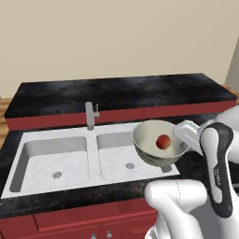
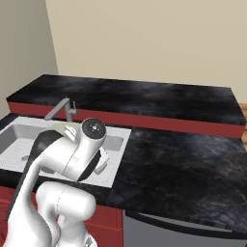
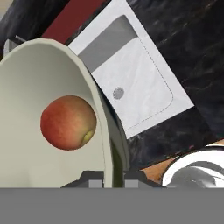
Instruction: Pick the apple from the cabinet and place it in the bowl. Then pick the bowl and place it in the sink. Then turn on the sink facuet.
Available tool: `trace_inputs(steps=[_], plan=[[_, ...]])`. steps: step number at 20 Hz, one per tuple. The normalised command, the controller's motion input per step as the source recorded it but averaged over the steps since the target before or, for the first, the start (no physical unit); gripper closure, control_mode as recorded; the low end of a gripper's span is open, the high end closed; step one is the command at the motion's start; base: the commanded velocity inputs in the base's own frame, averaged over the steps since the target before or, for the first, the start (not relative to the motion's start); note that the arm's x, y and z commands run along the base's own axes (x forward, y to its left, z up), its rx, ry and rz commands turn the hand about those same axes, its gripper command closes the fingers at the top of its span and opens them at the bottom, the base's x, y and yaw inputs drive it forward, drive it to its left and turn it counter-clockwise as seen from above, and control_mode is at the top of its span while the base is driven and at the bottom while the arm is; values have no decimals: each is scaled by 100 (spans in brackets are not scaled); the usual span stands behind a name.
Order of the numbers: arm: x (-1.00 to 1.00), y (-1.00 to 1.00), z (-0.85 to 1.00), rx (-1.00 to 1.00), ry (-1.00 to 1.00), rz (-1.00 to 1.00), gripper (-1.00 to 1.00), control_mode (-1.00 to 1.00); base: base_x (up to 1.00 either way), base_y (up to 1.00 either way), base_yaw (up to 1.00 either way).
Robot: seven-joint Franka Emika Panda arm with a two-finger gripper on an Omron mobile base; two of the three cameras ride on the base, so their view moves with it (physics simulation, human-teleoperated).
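gripper clamped on bowl rim | apple inside | sink right basin at 7 o'clock below bowl

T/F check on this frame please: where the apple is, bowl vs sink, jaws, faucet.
1. The small round red-orange apple lies inside the wide pale grey-cream bowl. True.
2. The bowl rests on the floor of the left basin. False: it is held up over the right basin of the pale double-basin sink.
3. The jaws are shut on the bowl's rim. True.
4. Water runs from the upright grey metal faucet. False: no water shows.
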Motion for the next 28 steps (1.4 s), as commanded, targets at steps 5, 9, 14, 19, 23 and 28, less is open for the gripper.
trace_inputs(steps=[5,9,14,19,23,28], plan=[[91,18,-78,-5,0,10,100,-100,0,0,0],[78,13,-69,-5,0,8,100,-100,0,0,0],[51,9,-48,-4,0,10,100,-100,0,0,0],[39,3,-10,-2,2,11,100,-100,0,0,0],[32,4,-22,-4,6,8,100,-100,0,0,0],[47,10,-42,-3,7,4,100,-100,0,0,0]])
